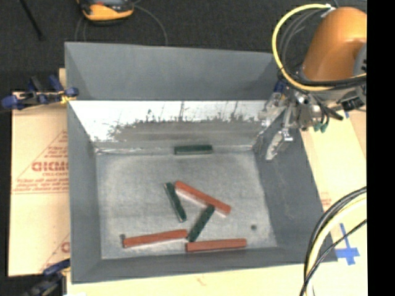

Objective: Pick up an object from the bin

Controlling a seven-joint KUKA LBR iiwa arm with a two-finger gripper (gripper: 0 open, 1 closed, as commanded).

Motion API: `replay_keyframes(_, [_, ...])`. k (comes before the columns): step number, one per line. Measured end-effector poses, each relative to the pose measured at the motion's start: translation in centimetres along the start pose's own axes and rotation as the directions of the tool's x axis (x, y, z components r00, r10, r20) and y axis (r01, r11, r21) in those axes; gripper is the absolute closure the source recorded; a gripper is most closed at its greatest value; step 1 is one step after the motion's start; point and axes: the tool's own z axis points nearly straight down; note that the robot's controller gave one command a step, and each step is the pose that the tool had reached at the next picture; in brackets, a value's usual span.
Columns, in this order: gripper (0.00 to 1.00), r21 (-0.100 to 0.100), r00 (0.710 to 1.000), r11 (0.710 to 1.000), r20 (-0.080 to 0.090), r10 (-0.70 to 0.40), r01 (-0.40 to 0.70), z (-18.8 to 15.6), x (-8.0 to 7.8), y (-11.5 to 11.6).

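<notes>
Jaws spread, empty, over grey bin (290,202) far-right corner; red, green sticks (202,197) on scuffed floor.

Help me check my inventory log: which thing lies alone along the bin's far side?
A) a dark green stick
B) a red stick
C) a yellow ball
A: a dark green stick lies by itself at the back, while the red sticks lie nearer the front.

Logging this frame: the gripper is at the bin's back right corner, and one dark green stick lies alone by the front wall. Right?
No: the camera view shows that dark green stick by the back wall; the gripper is at that corner.
</notes>
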Motion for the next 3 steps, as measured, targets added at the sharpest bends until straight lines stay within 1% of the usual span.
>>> replay_keyframes(1, [0.0,0.0,1.0,1.0,0.0,0.0,0.0,0.0,0.0,0.0])
replay_keyframes(2, [0.0,0.0,0.999,0.999,0.003,-0.044,0.044,5.7,5.5,-0.2])
replay_keyframes(3, [0.0,-0.005,0.999,0.999,-0.01,-0.041,0.04,7.9,7.0,1.1])
